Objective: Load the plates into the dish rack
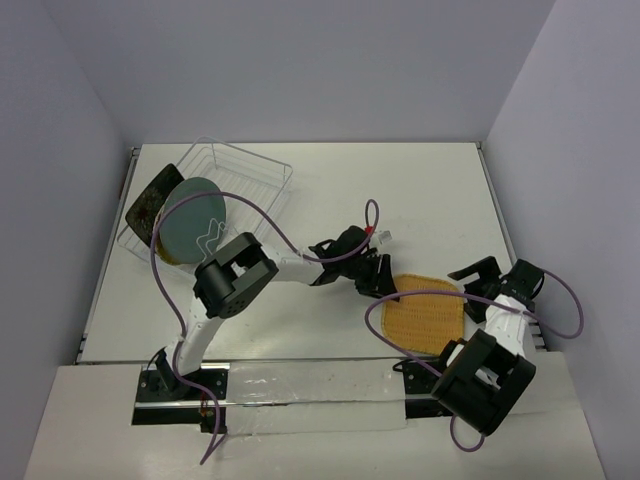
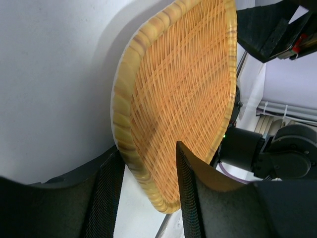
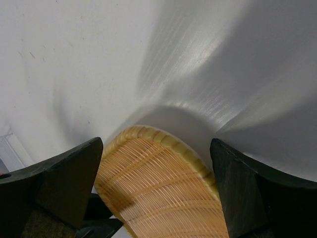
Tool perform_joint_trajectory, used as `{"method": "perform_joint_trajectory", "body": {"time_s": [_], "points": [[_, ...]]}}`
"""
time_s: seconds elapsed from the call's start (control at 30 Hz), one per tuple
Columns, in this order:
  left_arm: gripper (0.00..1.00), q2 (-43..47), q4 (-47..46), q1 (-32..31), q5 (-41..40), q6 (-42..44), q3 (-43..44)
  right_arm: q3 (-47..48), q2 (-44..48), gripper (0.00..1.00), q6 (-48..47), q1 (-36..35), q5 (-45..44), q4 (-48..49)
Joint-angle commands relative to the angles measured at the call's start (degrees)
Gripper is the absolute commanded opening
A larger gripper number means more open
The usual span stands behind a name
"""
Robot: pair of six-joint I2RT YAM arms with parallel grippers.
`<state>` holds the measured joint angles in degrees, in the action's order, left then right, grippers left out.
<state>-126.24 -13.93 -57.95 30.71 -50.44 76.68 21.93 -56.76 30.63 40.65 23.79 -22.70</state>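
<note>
The orange-yellow woven plate point(image 1: 425, 317) lies on the table at centre right. My left gripper point(image 1: 380, 279) is at its left edge. In the left wrist view the gripper point(image 2: 148, 198) is open and straddles the plate's rim point(image 2: 143, 173), with a gap on one side. My right gripper point(image 1: 472, 288) is at the plate's right edge. It is wide open, with the plate point(image 3: 163, 198) between its fingers point(image 3: 156, 188). The dish rack point(image 1: 262, 170) stands at the back left. It holds the black square plate point(image 1: 150, 205), the teal-grey plate point(image 1: 193, 218) and a sliver of the yellow woven plate point(image 1: 176, 256).
Purple cables loop from both arms, one over the rack's near side point(image 1: 250, 205) and one by the woven plate point(image 1: 375, 320). White walls enclose the table on three sides. A taped strip point(image 1: 300, 385) runs along the near edge between the arm bases.
</note>
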Motion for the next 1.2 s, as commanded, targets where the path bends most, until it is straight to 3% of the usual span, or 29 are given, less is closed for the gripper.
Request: {"method": "perform_joint_trajectory", "body": {"time_s": [0.0,0.33,0.5,0.57,0.73,1.07,1.17], "points": [[0.51,-0.7,-10.8,-2.4,5.3,-4.0,4.3,-3.7,0.0,0.95,2.3,-0.8,8.0,-5.8],[0.42,0.5,-13.0,-2.4,4.3,-4.5,4.4,-5.2,-0.1,0.94,3.4,-0.8,12.5,-5.8],[0.23,2.4,-13.0,-2.1,3.1,-4.1,2.3,-4.4,-0.2,0.94,3.4,-0.8,12.0,-5.9],[0.05,3.1,-12.8,-1.9,2.6,-3.9,1.7,-4.1,0.2,0.94,3.0,-0.8,11.8,-5.9],[0.00,6.6,-9.9,0.8,1.7,-0.4,1.4,-1.2,0.8,0.96,1.1,-0.8,11.4,-6.0],[0.00,17.0,20.1,8.7,-3.1,23.6,16.5,4.5,6.6,1.00,-0.3,-1.5,9.5,-3.5],[0.00,18.5,28.7,13.1,-3.6,27.9,21.7,8.5,8.4,1.00,1.5,-6.3,4.8,-2.1]]}}
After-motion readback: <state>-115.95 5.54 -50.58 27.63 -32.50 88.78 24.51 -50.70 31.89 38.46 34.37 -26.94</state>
